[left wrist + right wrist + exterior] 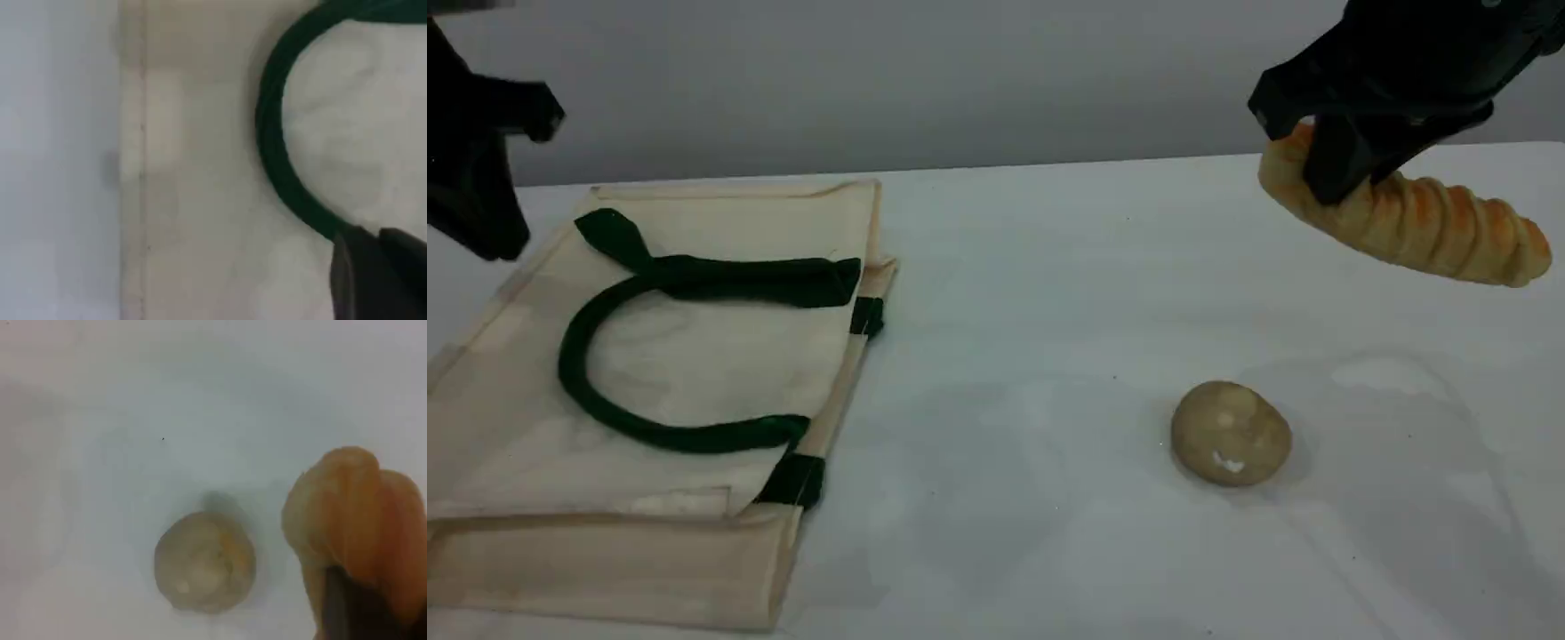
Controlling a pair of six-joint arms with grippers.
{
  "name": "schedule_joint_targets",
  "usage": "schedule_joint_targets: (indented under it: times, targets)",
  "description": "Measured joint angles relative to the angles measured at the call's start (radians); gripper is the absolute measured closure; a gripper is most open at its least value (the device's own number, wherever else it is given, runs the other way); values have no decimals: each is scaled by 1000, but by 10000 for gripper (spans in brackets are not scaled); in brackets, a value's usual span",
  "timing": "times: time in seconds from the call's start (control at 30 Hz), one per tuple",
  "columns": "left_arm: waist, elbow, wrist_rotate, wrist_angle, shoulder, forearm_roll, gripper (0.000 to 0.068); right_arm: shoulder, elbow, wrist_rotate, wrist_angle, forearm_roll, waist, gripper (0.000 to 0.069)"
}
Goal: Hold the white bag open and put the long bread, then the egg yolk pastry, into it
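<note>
Premises present as a robot test bench or laboratory, not a home or shop. A white table (1049,293) meets a plain grey wall (916,80) behind it. Black machine arms enter from above; the right gripper (1343,173) hangs over the table, its surroundings unfurnished. The left gripper (480,178) hangs opposite, with a cloth bag on the table beside it.
</note>
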Motion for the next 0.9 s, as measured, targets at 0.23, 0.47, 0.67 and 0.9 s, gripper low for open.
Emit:
schedule_joint_targets:
  times: [0.23, 0.47, 0.67, 0.9]
  targets:
    - [0, 0, -4, -62, 75, 0, 295, 0, 0, -2, 8, 6, 0, 618]
    - [0, -2, -52, -172, 112, 3, 141, 0, 0, -7, 16, 2, 0, 618]
    - [0, -44, -51, -173, 199, 2, 135, 0, 0, -7, 12, 2, 0, 618]
    - [0, -63, -80, -171, 280, -1, 135, 0, 0, -10, 8, 2, 0, 618]
